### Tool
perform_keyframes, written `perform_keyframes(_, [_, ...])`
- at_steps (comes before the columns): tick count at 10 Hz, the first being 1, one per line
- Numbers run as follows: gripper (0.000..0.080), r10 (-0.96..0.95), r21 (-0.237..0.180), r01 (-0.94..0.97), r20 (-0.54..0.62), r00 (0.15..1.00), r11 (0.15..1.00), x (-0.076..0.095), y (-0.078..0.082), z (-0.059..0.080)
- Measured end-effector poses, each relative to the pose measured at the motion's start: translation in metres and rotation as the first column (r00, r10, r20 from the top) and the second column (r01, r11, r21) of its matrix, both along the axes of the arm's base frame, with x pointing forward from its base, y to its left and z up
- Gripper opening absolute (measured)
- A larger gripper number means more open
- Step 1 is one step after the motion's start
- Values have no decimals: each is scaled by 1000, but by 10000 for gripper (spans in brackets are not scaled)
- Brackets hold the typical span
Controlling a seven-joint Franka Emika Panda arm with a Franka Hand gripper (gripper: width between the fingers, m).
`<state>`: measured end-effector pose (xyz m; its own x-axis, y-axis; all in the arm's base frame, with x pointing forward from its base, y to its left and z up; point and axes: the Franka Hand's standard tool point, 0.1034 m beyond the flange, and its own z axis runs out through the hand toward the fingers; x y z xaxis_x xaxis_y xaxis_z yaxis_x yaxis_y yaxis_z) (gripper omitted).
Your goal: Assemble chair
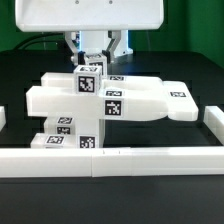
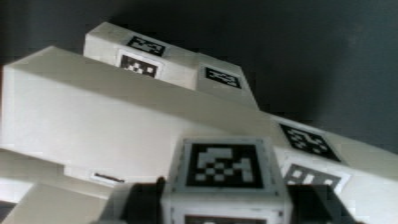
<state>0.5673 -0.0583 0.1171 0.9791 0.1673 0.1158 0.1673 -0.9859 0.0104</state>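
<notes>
Chunky matte-white tagged plastic chair parts (image 1: 105, 100) sit stacked on the black bench (image 1: 30, 60), against the white border rail (image 1: 110, 160). Claw (image 1: 92, 62) straddles a small tagged block (image 2: 224, 168); grip unconfirmed. Step judged: grasping. Next: secure, then release.

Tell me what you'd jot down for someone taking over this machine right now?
Gripper: down behind the white chair parts, around a small tagged block; whether it grips yet is unclear.
Parts: big thick bars stacked mid-table, small blocks in front, next to the border rail.
Done: pieces gathered together; no finished chair shows.
Left: secure the block, then join the remaining pieces.
</notes>
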Motion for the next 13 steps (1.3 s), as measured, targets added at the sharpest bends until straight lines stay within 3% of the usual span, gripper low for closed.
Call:
perform_keyframes(2, [284, -74, 8, 74, 2, 997, 997, 0, 0, 0])
perform_keyframes(5, [284, -358, 40, 357, 3, 934, 933, 1, 1, 0])
perform_keyframes(8, [284, -593, 75, 590, 18, 805, 804, 2, 5, -1])
perform_keyframes(9, [284, -693, 94, 689, 11, 721, 718, 2, 8, -1])
perform_keyframes(13, [284, -840, 130, 835, -22, 542, 535, 2, 9, -1])
